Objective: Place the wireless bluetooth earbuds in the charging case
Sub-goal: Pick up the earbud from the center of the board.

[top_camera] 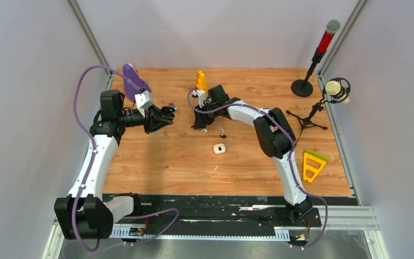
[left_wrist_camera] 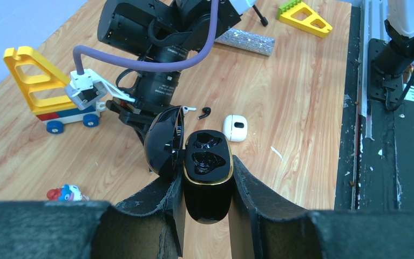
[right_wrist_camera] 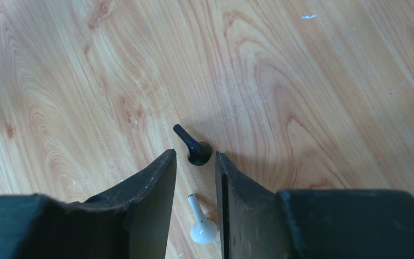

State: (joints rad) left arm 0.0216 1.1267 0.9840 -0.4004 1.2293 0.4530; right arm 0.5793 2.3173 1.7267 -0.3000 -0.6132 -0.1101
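My left gripper is shut on an open glossy black charging case with a gold rim; its lid is swung left and both sockets look empty. It also shows in the top view. My right gripper is open, low over the table, with a black earbud at its fingertips and a white earbud lying between the fingers. In the top view the right gripper stands mid-table. Another black earbud and a white one lie near a closed white case.
A yellow toy block on wheels stands behind the right gripper. A purple block is at the back left. Microphone stands and a yellow-green triangle sit at the right. A small figurine and a white sliver lie on the table.
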